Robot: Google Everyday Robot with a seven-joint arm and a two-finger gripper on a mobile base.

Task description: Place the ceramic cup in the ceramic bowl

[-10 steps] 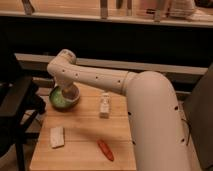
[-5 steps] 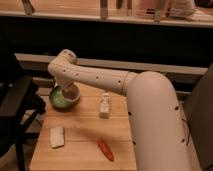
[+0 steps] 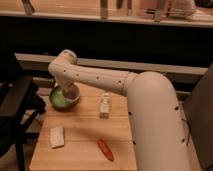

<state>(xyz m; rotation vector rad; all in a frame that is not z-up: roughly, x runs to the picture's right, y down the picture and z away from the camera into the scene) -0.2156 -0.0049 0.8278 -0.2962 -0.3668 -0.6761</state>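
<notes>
Nothing has shifted since the earlier frames: the claw (image 3: 68,88) hangs low over the ceramic bowl (image 3: 59,100) at the desk's (image 3: 85,131) rear left corner. A pale tan shape inside the bowl, under the claw, looks like the ceramic cup (image 3: 71,94). Whether the claw is clenched or released, I cannot tell.
</notes>
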